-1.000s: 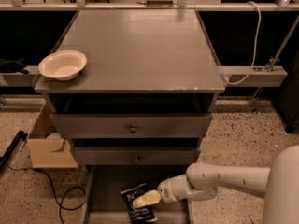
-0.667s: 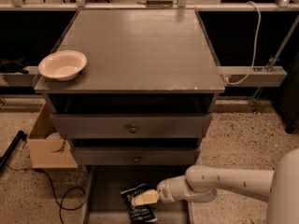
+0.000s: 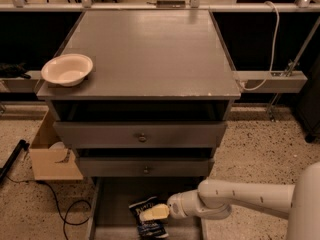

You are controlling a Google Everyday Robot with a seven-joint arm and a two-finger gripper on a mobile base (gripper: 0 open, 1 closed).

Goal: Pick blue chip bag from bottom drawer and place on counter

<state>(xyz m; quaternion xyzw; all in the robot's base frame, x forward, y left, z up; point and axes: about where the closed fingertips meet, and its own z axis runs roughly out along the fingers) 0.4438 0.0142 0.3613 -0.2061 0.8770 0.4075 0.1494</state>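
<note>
Since a second ago the arm (image 3: pixel 250 199) is sinking a touch and drawing slightly leftward, while the gripper (image 3: pixel 154 212) and the bag (image 3: pixel 150 227) are sitting almost where they were. The gripper is reaching in from the right, low inside the drawer (image 3: pixel 116 204), and its pale tip is lying across the middle of the bag, touching it; whether it is clamping the bag or only resting on it, I cannot tell. The bag is lying flat and crinkled on the drawer floor, about midway between the left and right walls, its dark upper corner with white lettering showing behind the gripper and its lower end pointing toward the drawer's front. The drawer is standing pulled out at the foot of the cabinet, its front edge running out of the bottom of the view. Above it the two upper drawers (image 3: pixel 142 134) are sitting one over the other, a dark gap showing above each. The counter (image 3: pixel 150 54) is lying well above the bag, and a pale bowl (image 3: pixel 67 69) is resting on it at the front left corner. A cardboard box (image 3: pixel 52 161) is standing on the floor just beside the cabinet's left side, a black cable (image 3: pixel 65 214) is curling near the drawer's left wall, and a white cable (image 3: pixel 272 44) is hanging beyond the counter's right edge.
</note>
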